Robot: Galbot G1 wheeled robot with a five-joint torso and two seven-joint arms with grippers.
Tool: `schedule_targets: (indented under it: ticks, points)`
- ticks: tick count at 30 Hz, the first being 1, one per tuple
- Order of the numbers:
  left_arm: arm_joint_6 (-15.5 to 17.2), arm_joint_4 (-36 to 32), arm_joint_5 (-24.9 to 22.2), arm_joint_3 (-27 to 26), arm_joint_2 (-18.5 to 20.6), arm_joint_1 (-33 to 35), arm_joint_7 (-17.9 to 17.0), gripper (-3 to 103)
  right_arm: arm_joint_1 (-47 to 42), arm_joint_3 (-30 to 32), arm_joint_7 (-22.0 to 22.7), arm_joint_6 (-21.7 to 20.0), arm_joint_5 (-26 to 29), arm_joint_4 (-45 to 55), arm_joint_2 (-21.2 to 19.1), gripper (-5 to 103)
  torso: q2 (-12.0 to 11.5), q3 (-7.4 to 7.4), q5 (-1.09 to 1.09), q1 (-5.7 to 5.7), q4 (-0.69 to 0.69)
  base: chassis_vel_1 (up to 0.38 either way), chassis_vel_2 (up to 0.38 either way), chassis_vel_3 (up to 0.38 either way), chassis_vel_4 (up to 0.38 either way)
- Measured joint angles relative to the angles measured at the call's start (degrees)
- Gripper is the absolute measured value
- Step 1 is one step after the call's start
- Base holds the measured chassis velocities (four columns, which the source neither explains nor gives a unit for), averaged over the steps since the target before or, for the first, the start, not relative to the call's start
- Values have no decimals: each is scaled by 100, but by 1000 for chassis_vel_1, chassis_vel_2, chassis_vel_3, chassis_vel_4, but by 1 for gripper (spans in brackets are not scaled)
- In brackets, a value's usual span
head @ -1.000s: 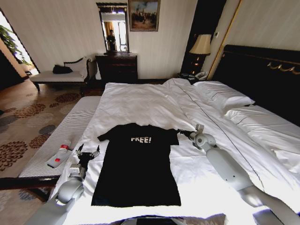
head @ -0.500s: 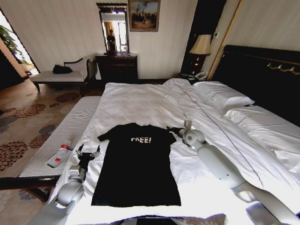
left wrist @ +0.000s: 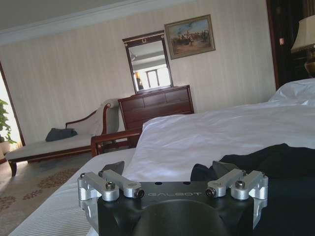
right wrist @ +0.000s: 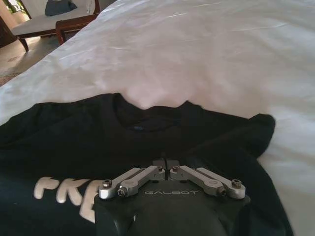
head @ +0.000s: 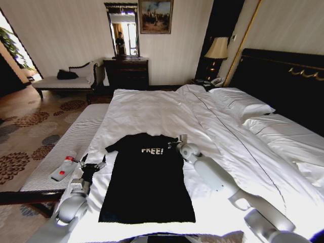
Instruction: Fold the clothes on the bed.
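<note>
1. Near the foot end of the bed [head: 167, 109], the black T-shirt [head: 147, 187] lies flat, chest up, with the white "FREE!" lettering [head: 152, 151] near the collar; treat the shirt as your landmark.
2. Your right gripper [head: 178, 144] sits over the shirt's right shoulder, just beside the lettering. In the right wrist view its fingers [right wrist: 165, 162] are pressed together on the black fabric below the collar [right wrist: 147, 115]; you cannot tell for certain whether cloth is pinched between them.
3. Your left gripper [head: 91, 165] hovers above the bed's edge just off the shirt's left sleeve [head: 115, 148], with its fingers [left wrist: 113, 167] spread wide apart and nothing between them.
4. Judge this as nearly the end of the first fold: the right sleeve is turned inward onto the shirt.
5. Your next move calls for opening the right gripper, then drawing it back from the folded sleeve without dragging the whole garment.
6. Beside the shirt's left edge, the striped bench [head: 66, 147] holds a bottle [head: 63, 168]; keep the left arm away from it.
</note>
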Motion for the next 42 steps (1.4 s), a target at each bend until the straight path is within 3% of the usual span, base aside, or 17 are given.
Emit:
schedule_targets:
  ticks: [9,15,17,20,21,22,24,26,29,30,33,35,36,38,42]
  points:
    - [-52,14,-5,-67,-16,70,42,100,108,-51,101,183,-131,-416,430,0,0,0,1,0,0,0,0,0,0]
    - [-60,-15,-1,-92,-42,107,49,100,132,-88,163,268,-153,-489,484,-2,0,0,1,0,1,0,0,0,0]
    - [-70,-17,3,-108,-51,127,54,100,61,-90,125,289,-188,-281,308,8,0,0,1,0,1,0,0,0,0]
    - [-76,-8,9,-110,-61,128,65,100,-59,-85,41,349,-322,43,26,14,0,0,1,0,-1,0,0,0,0]
    - [-76,-4,11,-97,-68,116,65,100,-158,-49,7,373,-358,325,-193,24,0,0,2,0,-2,0,0,0,0]
    - [-76,-4,11,-97,-68,116,65,100,-158,-49,7,373,-358,325,-193,24,0,0,2,0,-2,0,0,0,0]
    - [-74,-6,15,-39,-77,69,56,100,-329,59,-48,413,-368,855,-519,35,1,0,0,0,-3,0,0,0,0]
    - [-66,-7,15,-15,-77,49,50,100,-377,94,-68,438,-389,1001,-596,35,1,0,2,0,-4,0,0,0,0]
    - [-36,-40,21,62,-76,4,15,100,-538,368,-102,720,-624,1285,-844,52,2,0,2,0,1,0,0,0,0]
    - [-36,-40,21,62,-76,4,15,100,-538,368,-102,720,-624,1285,-844,52,2,0,2,0,1,0,0,0,0]
    - [-28,-70,44,76,-73,23,10,100,-641,594,-163,925,-873,1065,-1080,68,1,0,1,0,-1,0,0,0,0]
    - [-27,-71,49,75,-74,27,10,100,-662,614,-196,958,-949,1001,-1117,68,1,0,2,0,-1,0,0,0,0]
    - [-27,-73,62,76,-83,38,10,100,-721,649,-277,1047,-1168,839,-1196,79,2,0,2,0,-2,0,0,0,0]
    - [-27,-76,72,77,-90,40,10,100,-766,659,-318,1090,-1287,758,-1220,79,1,0,2,0,-3,0,0,0,0]
    - [-24,-131,86,88,-96,52,-2,100,-984,619,-419,1192,-1714,646,-1165,98,2,0,0,0,0,0,0,0,0]
